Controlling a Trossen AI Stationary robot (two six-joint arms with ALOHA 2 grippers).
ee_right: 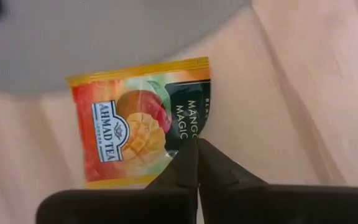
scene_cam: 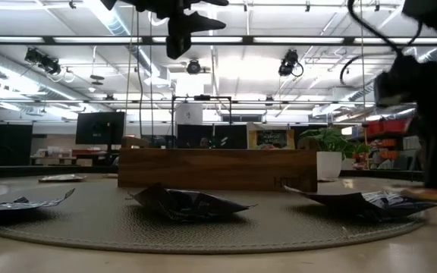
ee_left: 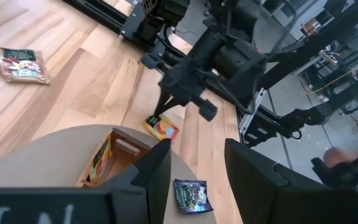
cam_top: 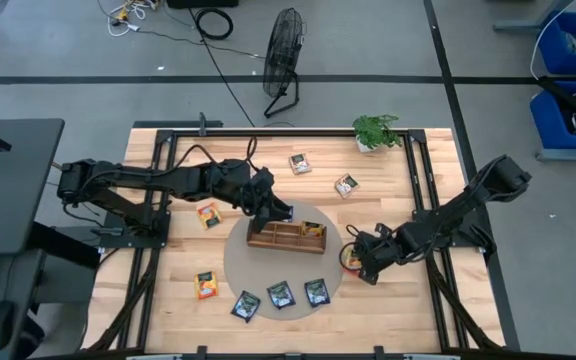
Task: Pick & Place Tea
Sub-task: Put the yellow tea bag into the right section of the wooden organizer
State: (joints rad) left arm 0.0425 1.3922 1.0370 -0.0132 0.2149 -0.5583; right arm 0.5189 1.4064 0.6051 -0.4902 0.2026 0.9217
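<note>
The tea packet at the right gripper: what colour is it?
Orange with a yellow border and a dark green panel; the tea packet shows best in the right wrist view.

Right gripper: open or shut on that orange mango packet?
Shut on it. In the right wrist view the right gripper has its fingertips pressed together at the edge of the orange mango packet, which is being lifted.

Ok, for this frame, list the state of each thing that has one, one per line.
right gripper: shut on the orange mango tea packet, which is being lifted off the table.
left gripper: open, empty, above the wooden tray.
wooden tray: upright on the round mat, an orange packet inside.
three dark blue packets: flat on the mat.
</note>
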